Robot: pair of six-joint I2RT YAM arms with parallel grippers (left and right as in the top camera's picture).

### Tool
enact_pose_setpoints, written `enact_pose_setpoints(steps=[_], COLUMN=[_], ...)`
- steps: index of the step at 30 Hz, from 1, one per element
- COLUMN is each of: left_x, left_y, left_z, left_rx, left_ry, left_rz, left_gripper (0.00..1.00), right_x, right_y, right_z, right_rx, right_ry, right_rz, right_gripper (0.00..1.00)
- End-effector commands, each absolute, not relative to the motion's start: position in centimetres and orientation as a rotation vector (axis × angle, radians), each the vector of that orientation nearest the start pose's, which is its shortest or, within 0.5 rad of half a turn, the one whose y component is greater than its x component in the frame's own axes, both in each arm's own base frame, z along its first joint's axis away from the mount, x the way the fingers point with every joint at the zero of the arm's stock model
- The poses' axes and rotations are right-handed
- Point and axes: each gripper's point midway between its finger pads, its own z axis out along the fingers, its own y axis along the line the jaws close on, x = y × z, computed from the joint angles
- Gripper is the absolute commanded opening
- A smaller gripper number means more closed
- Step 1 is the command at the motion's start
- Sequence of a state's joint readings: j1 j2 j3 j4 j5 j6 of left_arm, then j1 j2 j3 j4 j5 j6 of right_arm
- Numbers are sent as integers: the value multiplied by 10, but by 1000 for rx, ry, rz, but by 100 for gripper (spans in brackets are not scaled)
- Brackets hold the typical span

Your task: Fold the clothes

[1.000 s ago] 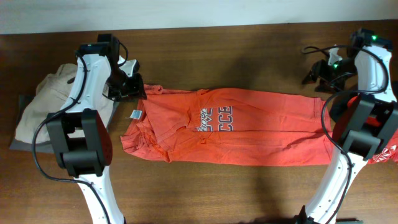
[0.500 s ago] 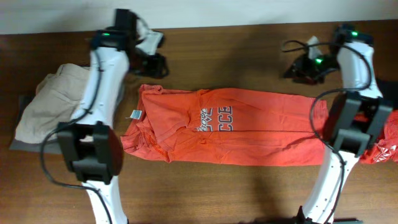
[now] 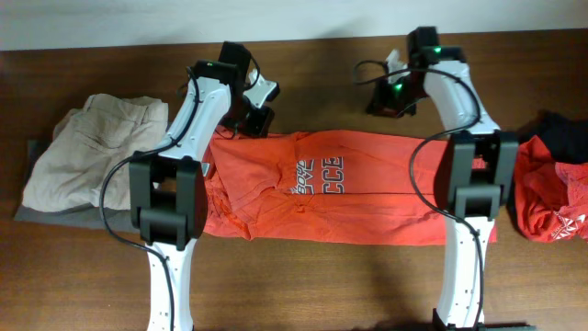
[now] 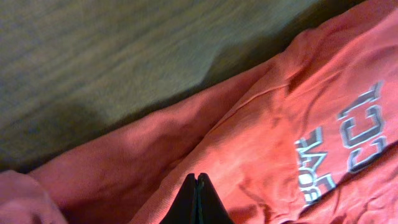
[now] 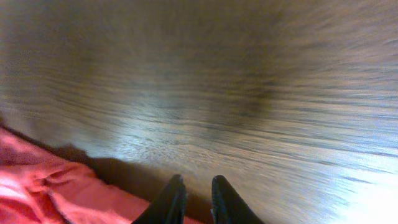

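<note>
While the T-shirt [image 3: 367,198] lies under the closed, empty left claw [image 4: 196,178], the barely parted right claw [image 5: 198,182] hangs beside it.

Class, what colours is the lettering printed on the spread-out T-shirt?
Navy lettering edged in white, on the orange-red T-shirt; clearest in the left wrist view.

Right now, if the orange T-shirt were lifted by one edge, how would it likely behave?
Probably floppy: the orange T-shirt lies creased and bunched at one end, so it should drape and sag. Likely light, being thin cloth. Pushed, it would probably wrinkle rather than slide on the wooden table.
</note>
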State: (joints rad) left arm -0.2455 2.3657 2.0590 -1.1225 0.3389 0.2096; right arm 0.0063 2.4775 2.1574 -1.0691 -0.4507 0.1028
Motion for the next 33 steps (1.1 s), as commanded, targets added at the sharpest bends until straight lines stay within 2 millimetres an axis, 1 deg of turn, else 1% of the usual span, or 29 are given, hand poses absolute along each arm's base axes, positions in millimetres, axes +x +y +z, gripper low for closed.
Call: enact_pose_setpoints(steps=[1,4,7,9,10,11,12,13,16,18,19,20,22,24,27,29,30,31,32,33], left_x=[463,462,461,461,462,462,462,462,463,464,464,464,464,464,461,457,454,451,449,448], left_y=[-161,-149,-144,-142,-141,-140,-139,-138,-135,-132,-130,-129,-126,-124,-123,-123,-123,-123,-122,-121], left_z=[39,36,35,35,35,35,35,35,35,35,35,35,35,34,34,34,34,34,34,31], left_rx=[704,703,699,693,690,687,683,680,671,663,656,652,644,638,638,639,640,641,639,626], left_ry=[2925,2954,2969,2971,2971,2972,2973,2973,2975,2976,2979,2981,2985,2989,3004,3019,3031,3044,3051,3063], left_rz=[-417,-320,-285,-285,-285,-285,-285,-285,-284,-283,-284,-284,-284,-284,-286,-294,-301,-302,-303,-304], left_gripper=[1,1,1,0,1,1,1,0,1,1,1,1,0,1,1,8,17,20,20,20], right_x=[509,499,482,465,455,444,435,431,426,421,416,412,406,398,389,393,402,411,420,431], right_y=[97,104,104,103,102,101,101,100,101,104,104,104,104,105,111,119,127,135,143,155], right_z=[6,5,5,5,7,10,14,18,39,57,69,77,84,88,90,89,86,85,83,81], right_rx=[44,33,24,15,-5,-20,-37,-64,-104,-154,-171,-172,-172,-175,-224,-268,-313,-348,-390,-446], right_ry=[2986,3023,3092,3159,3196,3235,3266,3274,3261,3238,3235,3239,3253,3281,3309,3281,3231,3186,3136,3076], right_rz=[629,634,643,650,654,661,668,675,688,719,718,718,717,721,729,726,714,705,695,666], right_gripper=[17,13,12,9,7,4,4,4,4,4,4,4,4,4,4,4,10,17,24,36])
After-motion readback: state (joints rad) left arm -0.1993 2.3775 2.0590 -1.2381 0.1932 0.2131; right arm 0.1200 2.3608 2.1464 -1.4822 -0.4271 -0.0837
